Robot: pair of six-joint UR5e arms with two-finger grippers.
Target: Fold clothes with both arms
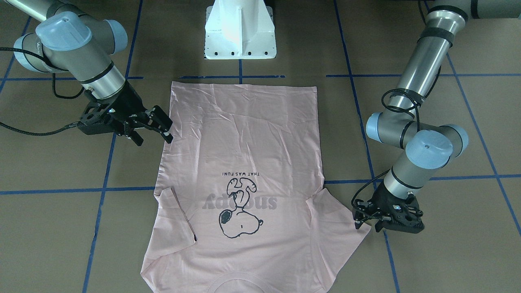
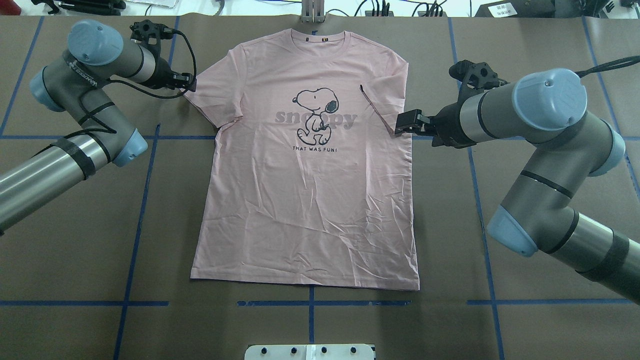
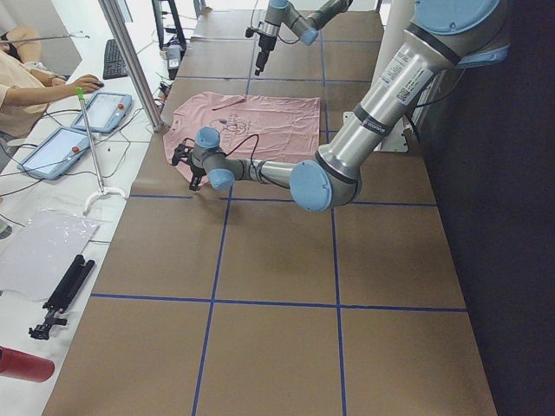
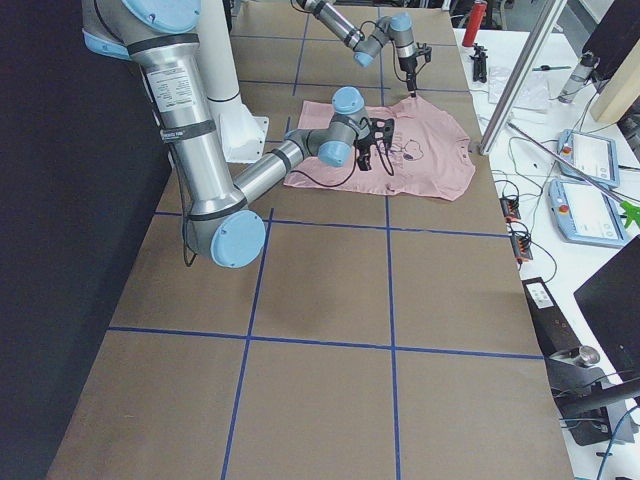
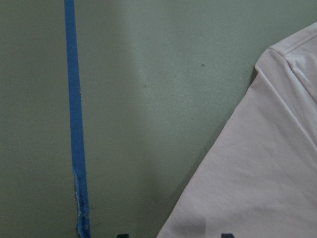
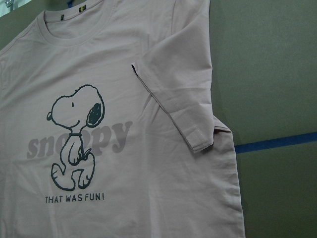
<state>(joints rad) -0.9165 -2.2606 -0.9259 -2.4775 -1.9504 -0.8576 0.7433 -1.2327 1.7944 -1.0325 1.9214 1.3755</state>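
The pale pink T-shirt (image 2: 300,200) lies flat and face up on the brown table, collar at the far edge, dog print and lettering showing. Its sleeve on my right side (image 6: 173,99) is folded in over the front, with the dark tag (image 6: 133,68) at its corner. My right gripper (image 2: 402,125) is open and empty, just above the shirt's side edge by that sleeve (image 1: 154,140). My left gripper (image 2: 189,85) is open and empty at the tip of the flat other sleeve (image 1: 368,226). The left wrist view shows that sleeve's edge (image 5: 257,173).
The white pedestal base (image 1: 240,30) stands at the table's near edge by the shirt's hem. Blue tape lines (image 2: 145,200) grid the table. Past the far edge a side table holds tablets (image 3: 108,108), a metal post (image 3: 130,61) and a seated person (image 3: 26,78).
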